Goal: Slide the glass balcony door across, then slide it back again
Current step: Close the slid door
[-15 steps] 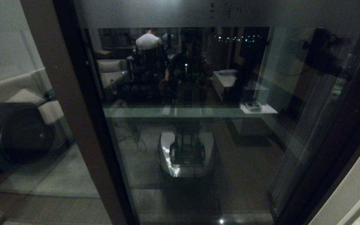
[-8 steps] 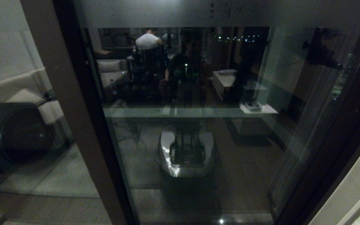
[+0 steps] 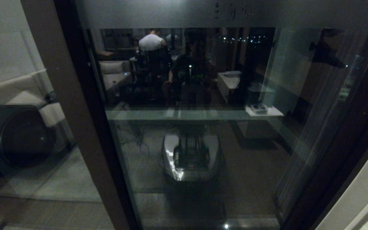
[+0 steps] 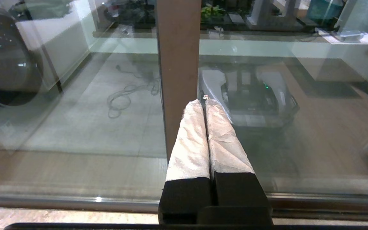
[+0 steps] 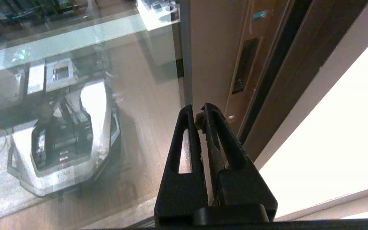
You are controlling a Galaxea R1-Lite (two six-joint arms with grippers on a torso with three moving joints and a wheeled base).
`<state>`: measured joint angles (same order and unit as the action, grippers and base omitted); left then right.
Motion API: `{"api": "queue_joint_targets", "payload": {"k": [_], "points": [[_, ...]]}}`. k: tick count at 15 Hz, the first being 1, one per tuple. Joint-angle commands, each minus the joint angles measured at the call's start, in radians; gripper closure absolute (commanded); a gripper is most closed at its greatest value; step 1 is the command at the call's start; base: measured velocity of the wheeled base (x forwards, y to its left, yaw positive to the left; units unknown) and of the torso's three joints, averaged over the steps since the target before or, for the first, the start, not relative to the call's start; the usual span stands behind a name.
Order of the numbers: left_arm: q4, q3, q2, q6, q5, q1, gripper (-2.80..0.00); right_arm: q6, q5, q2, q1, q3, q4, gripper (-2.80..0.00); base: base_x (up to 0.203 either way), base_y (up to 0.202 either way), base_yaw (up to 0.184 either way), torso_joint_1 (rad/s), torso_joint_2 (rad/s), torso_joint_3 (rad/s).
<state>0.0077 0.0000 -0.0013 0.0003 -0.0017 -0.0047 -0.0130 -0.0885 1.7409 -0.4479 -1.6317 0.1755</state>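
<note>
The glass balcony door point(image 3: 203, 143) fills the head view, with a frosted top band point(image 3: 235, 12) bearing characters and a dark right stile point(image 3: 347, 143). Neither gripper shows there directly. In the right wrist view my right gripper point(image 5: 198, 110) is shut with nothing in it. It sits in front of the door's brown stile point(image 5: 216, 48), some way short of the narrow black recessed handle point(image 5: 244, 65). In the left wrist view my left gripper point(image 4: 203, 102), its fingers wrapped in white, is shut and empty before a brown upright point(image 4: 177, 48).
A fixed glass panel point(image 3: 18, 95) at the left shows a sofa and a dark round appliance point(image 3: 21, 137). A pale wall or jamb point(image 3: 363, 198) borders the door on the right. The robot's base is mirrored in the glass point(image 3: 190, 156). The floor track point(image 4: 75, 199) runs below.
The dark reflection of my right arm in the glass has shrunk and shifted up. A small white mark at the right edge drifted right and out of view. The door frame looks unmoved.
</note>
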Motion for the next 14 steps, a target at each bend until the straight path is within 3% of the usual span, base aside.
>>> {"api": "queue_joint_targets", "payload": {"k": [1, 14], "points": [[0.000, 0.000, 0.000, 0.000, 0.000, 0.000, 0.00, -0.001, 0.000, -0.001, 0.001, 0.000, 0.001, 0.00, 0.000, 0.000, 0.000, 0.000, 0.00, 0.000], [0.000, 0.002, 0.000, 0.000, 0.000, 0.000, 0.00, -0.001, 0.000, 0.000, 0.001, 0.001, 0.001, 0.00, 0.000, 0.000, 0.000, 0.000, 0.00, 0.000]]}}
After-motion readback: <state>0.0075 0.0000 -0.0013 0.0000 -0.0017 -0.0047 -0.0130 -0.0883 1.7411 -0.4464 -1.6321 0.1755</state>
